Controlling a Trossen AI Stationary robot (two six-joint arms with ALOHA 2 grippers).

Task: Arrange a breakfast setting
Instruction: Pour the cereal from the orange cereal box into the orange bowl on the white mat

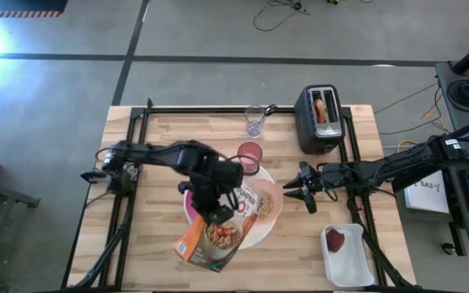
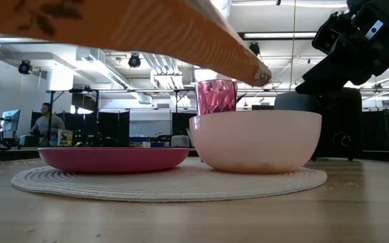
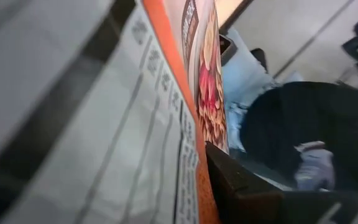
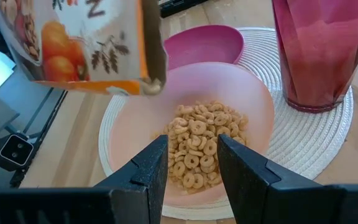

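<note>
Item: cereal box (image 1: 206, 240), light, thin cardboard, crushable. You are seeing the left gripper (image 1: 216, 213) clamping it, tilted mouth-down over the bowl (image 4: 188, 134); keep hold on the flat faces, gently.
Item: bowl, smooth translucent peach, round, part-filled with cereal rings (image 4: 197, 155), sitting on the woven mat (image 2: 167, 182).
Item: tumbler (image 4: 319, 50), faceted pink, just beside the bowl.
Right gripper (image 4: 191, 165) is hovering beside the bowl, fingers parted, holding nothing.
</note>
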